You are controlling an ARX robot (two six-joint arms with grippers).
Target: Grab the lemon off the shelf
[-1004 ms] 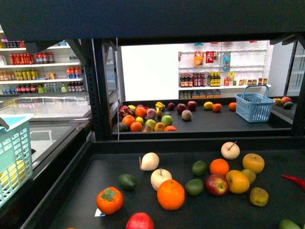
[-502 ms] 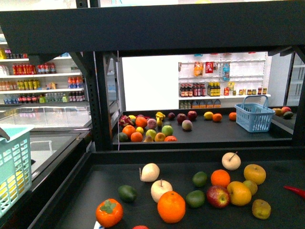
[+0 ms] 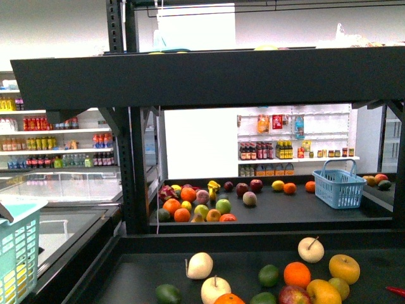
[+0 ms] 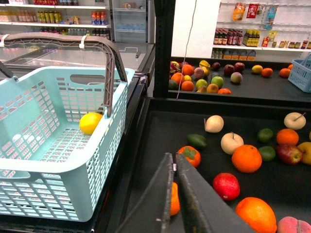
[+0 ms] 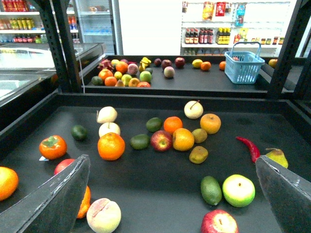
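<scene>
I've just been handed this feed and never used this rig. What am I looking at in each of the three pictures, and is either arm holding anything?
It is a two-armed robot at a black shelf of fruit in a shop. The front picture comes from a camera on its body, looking across the trays; neither arm shows there. The other two come from cameras on the wrists.

In the left wrist picture the left gripper has its fingers shut together with nothing between them. Beside it is a light blue basket with a yellow lemon already inside.

In the right wrist picture the right gripper is wide open and empty above the tray, where oranges, apples, a red chilli and green fruit lie scattered.
</scene>
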